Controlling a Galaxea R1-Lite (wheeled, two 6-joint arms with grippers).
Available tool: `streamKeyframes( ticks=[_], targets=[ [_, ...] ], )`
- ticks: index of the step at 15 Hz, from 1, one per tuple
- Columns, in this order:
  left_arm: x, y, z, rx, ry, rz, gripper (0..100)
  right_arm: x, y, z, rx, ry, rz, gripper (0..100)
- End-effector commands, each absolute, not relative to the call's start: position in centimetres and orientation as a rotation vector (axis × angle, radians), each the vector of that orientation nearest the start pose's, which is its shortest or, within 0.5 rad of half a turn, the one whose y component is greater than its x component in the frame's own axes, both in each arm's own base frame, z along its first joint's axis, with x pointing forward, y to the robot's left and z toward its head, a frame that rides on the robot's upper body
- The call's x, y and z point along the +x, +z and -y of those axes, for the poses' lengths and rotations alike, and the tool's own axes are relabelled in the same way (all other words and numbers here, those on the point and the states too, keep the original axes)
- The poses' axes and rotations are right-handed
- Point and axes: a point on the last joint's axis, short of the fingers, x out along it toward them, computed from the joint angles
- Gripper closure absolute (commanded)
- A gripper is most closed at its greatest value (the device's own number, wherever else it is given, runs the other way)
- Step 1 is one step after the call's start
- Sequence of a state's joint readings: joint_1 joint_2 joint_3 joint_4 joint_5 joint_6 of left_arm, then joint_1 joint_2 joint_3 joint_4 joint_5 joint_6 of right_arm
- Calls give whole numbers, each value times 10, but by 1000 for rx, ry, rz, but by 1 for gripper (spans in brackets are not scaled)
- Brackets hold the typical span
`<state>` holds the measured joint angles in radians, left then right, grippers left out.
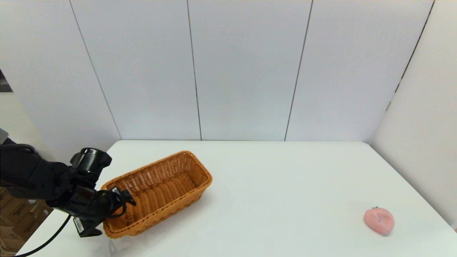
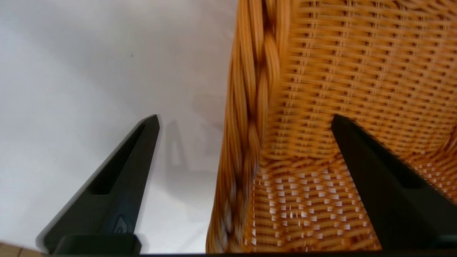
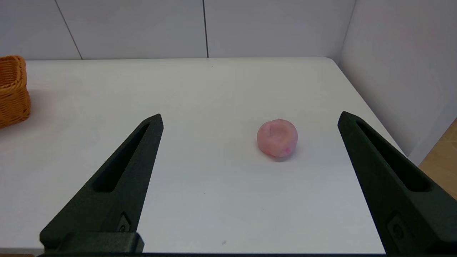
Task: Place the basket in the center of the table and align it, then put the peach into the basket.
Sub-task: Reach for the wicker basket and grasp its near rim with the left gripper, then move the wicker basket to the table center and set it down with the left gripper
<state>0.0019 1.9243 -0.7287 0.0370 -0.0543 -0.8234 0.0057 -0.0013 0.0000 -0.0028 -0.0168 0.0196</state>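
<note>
- We see the basket on the table, lying at an angle, one short end toward the far edge, the other toward the near left corner.
- The left gripper sits at that near short end of the basket, arm coming in from the left of the basket.
- In the left wrist view the gripper is spread wide and straddles the braided rim: one finger outside the basket over the bare table, the other finger inside, against the woven wall and floor.
- Neither finger presses the rim; we see a clear gap on both sides, so the hand grips nothing.
- The peach lies on the table well apart from the basket, far off to the basket's right, near the table's right edge.
- The right gripper shows only in its own wrist view: wide open, holding nothing, above the table and pointed at the peach, which is ahead of the fingertips, not touched.
- From that view the basket's corner sits far off to the side of the peach.
- White wall panels stand behind the table.
</note>
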Motion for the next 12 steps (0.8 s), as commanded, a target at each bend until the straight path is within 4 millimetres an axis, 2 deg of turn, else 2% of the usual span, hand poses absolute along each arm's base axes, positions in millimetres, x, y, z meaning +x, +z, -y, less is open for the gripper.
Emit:
streamKeyframes(
  ticks=[1,6,9,11,12],
  targets=[
    [274,45,0,-755,462,-1175,100,-23,76,1,20,-11,3,0],
    [276,47,0,-758,447,-1139,100,-23,76,1,18,-11,5,0],
    [273,48,0,-772,400,-1039,100,-23,76,1,20,-11,3,0],
    [271,56,1,-779,380,-1003,100,-23,76,1,20,-11,3,0],
    [268,69,1,-787,353,-962,100,-23,76,1,20,-11,5,0]
  ],
)
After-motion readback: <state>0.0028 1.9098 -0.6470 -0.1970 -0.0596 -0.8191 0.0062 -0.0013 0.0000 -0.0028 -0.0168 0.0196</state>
